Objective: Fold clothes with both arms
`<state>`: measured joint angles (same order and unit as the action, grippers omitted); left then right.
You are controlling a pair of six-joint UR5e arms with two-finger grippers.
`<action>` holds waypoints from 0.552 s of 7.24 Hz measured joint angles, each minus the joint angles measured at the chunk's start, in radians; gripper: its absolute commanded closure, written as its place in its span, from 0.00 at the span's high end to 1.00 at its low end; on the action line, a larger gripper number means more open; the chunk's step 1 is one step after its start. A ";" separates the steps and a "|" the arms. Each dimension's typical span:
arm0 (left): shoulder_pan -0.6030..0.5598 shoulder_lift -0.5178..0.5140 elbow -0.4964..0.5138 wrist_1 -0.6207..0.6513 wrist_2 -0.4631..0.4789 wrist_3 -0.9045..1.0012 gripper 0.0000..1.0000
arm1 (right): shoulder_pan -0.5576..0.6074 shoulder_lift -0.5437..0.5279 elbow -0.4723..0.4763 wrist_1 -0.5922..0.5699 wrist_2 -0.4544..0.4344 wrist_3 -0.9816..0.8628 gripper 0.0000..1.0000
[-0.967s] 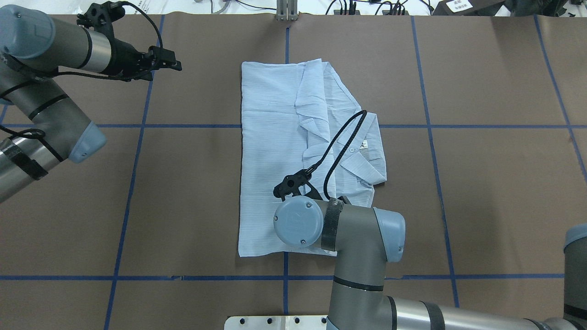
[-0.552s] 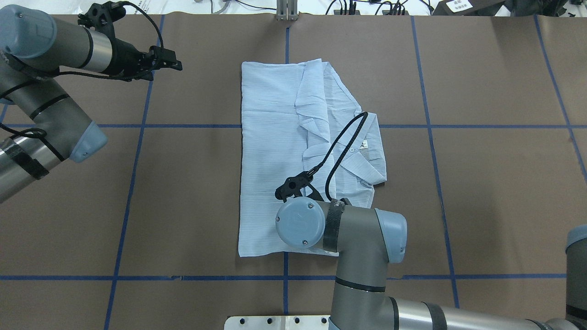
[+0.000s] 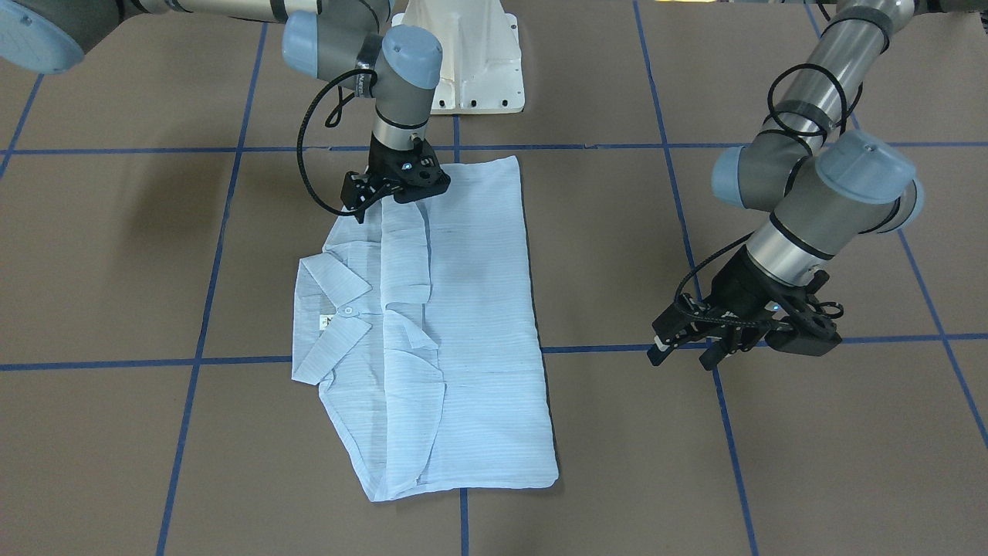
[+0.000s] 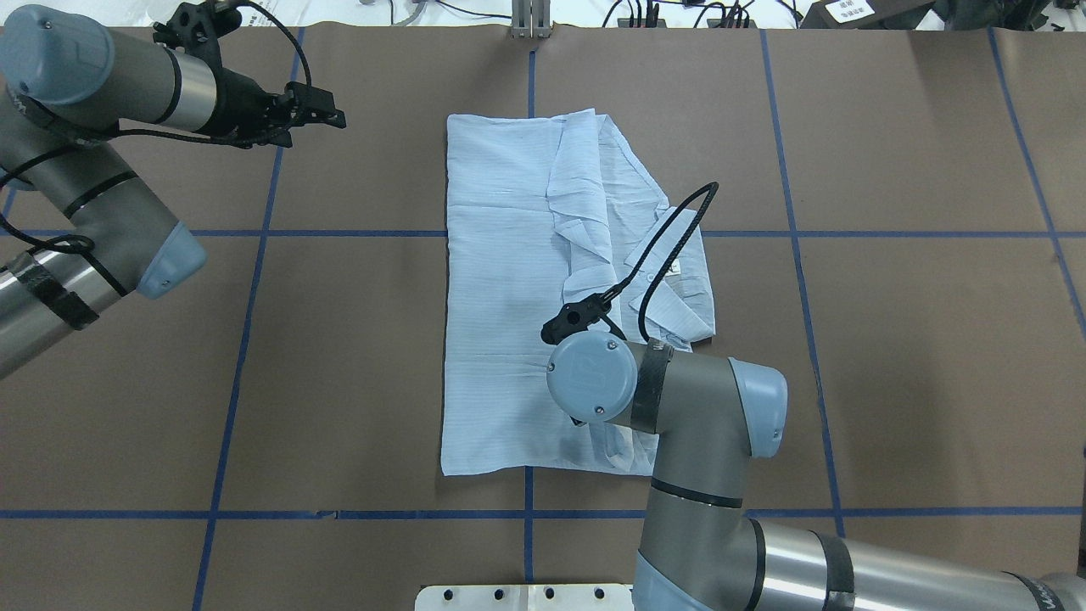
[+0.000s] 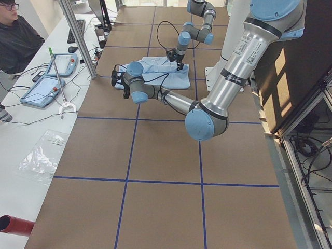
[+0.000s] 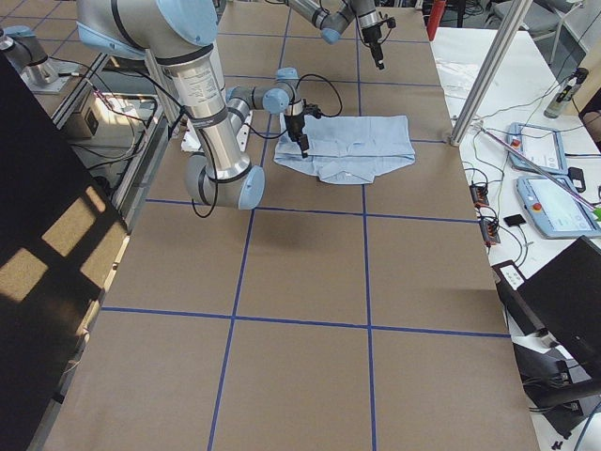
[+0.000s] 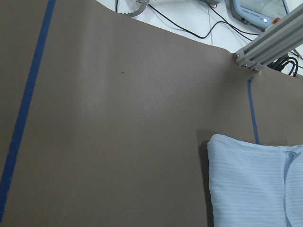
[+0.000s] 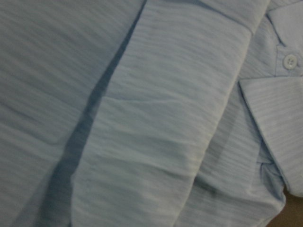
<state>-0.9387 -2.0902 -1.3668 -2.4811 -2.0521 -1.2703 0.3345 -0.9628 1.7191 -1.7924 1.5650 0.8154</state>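
Clearly the shirt (image 4: 501,297) lies broad and only partly folded at the middle of the desk (image 4: 891,339), with its collar toward the desk's right edge. The right pincer (image 3: 400,193) is down on the shirt's end nearest the robot-side edge; it is spread and pinches no cloth. The left pincer (image 3: 681,358) hangs spread, well apart toward the left edge. Lifting that end with one arm could skew or peel open the stacked layers.

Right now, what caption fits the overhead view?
Right arm low over a half-folded blue shirt; left gripper hovers aside.
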 measured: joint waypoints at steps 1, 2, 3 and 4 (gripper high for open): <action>0.005 -0.004 0.000 0.001 0.001 -0.001 1.00 | 0.022 -0.023 0.018 0.000 0.009 -0.020 1.00; 0.010 -0.007 0.000 0.002 0.001 -0.003 1.00 | 0.042 -0.055 0.040 0.001 0.018 -0.040 1.00; 0.013 -0.012 0.001 0.002 0.003 -0.014 1.00 | 0.055 -0.105 0.070 0.003 0.025 -0.053 1.00; 0.015 -0.017 0.001 0.002 0.008 -0.027 1.00 | 0.063 -0.166 0.111 0.004 0.029 -0.058 1.00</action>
<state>-0.9239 -2.1072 -1.3657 -2.4790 -2.0443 -1.2968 0.3973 -1.1292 1.8303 -1.7881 1.5945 0.7569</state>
